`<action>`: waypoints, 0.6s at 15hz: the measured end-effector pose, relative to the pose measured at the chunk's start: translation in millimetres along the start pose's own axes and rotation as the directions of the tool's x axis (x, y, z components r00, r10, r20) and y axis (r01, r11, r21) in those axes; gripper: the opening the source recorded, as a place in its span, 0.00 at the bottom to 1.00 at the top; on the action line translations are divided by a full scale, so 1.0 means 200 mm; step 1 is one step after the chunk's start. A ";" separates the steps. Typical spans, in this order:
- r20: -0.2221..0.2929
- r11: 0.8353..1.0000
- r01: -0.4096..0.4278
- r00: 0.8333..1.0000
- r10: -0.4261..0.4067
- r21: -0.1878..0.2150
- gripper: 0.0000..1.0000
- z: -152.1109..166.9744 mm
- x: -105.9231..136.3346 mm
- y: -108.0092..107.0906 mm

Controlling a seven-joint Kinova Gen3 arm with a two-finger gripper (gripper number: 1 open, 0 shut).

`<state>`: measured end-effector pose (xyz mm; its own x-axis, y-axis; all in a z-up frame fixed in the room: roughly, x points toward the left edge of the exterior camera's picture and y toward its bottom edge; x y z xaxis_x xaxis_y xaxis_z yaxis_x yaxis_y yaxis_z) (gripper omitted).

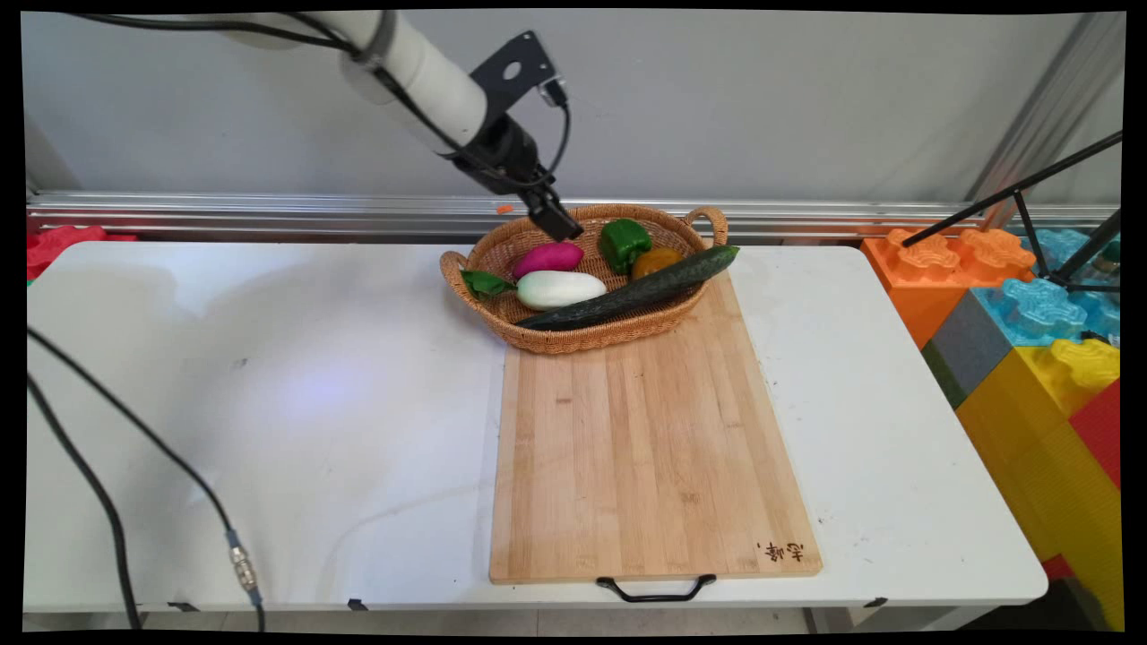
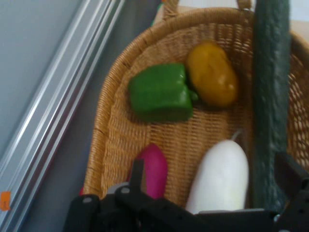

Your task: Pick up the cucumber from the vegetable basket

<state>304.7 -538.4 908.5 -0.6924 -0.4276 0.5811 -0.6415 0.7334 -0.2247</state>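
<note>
The white table (image 1: 269, 403) is smooth and flat, and on it lies a long wooden cutting board (image 1: 645, 448) of pale glued strips with a black handle at its near end. At the board's far end sits an oval wicker basket (image 1: 573, 339), tightly woven, with a looped handle at each end. A long dark green cucumber (image 1: 627, 296) lies slantwise across it, its tip poking over the rim. Beside it rest a smooth white eggplant-shaped vegetable (image 1: 560, 288), a glossy magenta one (image 1: 547, 258), a blocky green pepper (image 1: 624, 242) and a rounded yellow-brown potato-like piece (image 1: 656, 262). The gripper (image 1: 560, 224) hangs inside the basket's far rim, right over the magenta vegetable, nearly touching it; whether its jaws are spread or closed cannot be told. To work well here, I judge the hand should stay clear of the wicker wall and come squarely over the rounded, slippery skin.
</note>
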 end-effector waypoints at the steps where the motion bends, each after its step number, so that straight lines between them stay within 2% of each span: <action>1: -0.001 1.000 0.017 1.000 -0.017 0.008 1.00 0.03 0.02 -0.01; 4: 0.005 0.997 0.069 0.998 -0.069 0.019 1.00 0.13 0.06 -0.03; 9: 0.017 0.991 0.135 0.991 -0.135 0.011 1.00 0.27 0.10 -0.03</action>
<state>276.8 -580.4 879.8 -0.6050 -0.5314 0.5930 -0.7327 0.6631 -0.1533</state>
